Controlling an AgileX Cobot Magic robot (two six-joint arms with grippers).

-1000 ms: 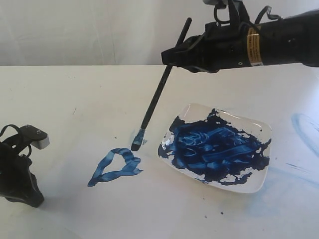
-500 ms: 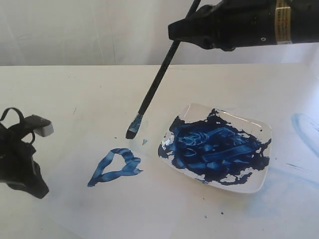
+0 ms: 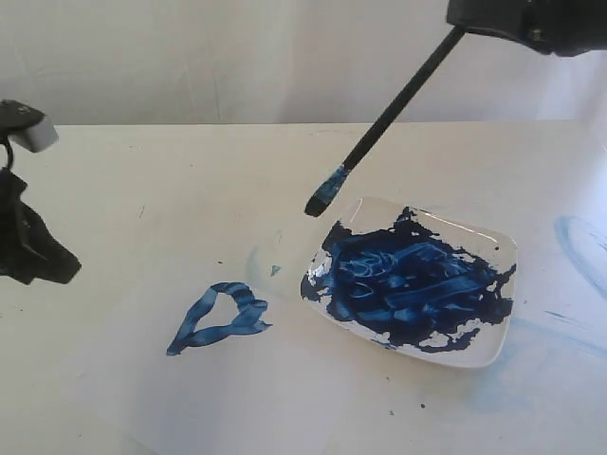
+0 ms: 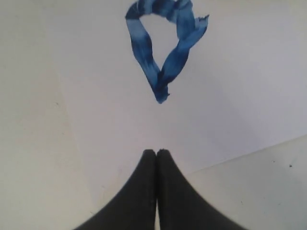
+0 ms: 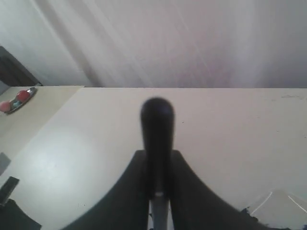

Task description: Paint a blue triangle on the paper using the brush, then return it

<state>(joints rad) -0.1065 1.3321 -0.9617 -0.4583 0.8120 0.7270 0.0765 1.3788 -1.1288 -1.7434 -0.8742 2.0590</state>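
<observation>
The blue triangle (image 3: 220,318) lies as a streaky outline on the paper (image 3: 285,379), left of the paint-smeared white dish (image 3: 493,239). My right gripper (image 3: 474,14), at the top right edge of the exterior view, is shut on the brush (image 3: 389,118). The brush slants down, its blue-stained tip in the air by the dish's far-left rim. In the right wrist view the handle end (image 5: 157,120) sticks out between the jaws of the right gripper (image 5: 157,153). My left gripper (image 4: 157,152) is shut and empty, hovering near the paper's (image 4: 240,96) edge, with the triangle (image 4: 144,48) beyond it.
A small blue dab (image 3: 274,270) marks the paper between triangle and dish. Pale blue stains (image 3: 579,242) streak the table right of the dish. My left arm (image 3: 24,237) stands at the far left. A small dish with red contents (image 5: 17,98) sits on a far surface.
My right gripper has lifted the brush up and to the right, from the paper by the triangle to near the dish's edge. My left arm has risen.
</observation>
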